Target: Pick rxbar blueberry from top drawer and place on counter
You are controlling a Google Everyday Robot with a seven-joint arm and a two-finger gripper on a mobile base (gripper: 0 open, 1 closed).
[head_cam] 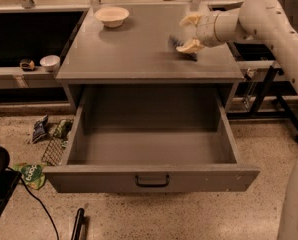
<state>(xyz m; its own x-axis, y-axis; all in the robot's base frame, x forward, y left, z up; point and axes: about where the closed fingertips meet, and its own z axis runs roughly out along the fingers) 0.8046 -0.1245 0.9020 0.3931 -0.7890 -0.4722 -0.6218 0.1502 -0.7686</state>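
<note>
Camera view: cream two-finger gripper point(186, 34) hovers low over flat grey matte tabletop point(134, 54), behind wide grey open top drawer point(99, 178), right side. Small dark-blue wrapped bar point(188, 55) sits at its tip, approx touching the surface. It's released. Lift straight.
</note>
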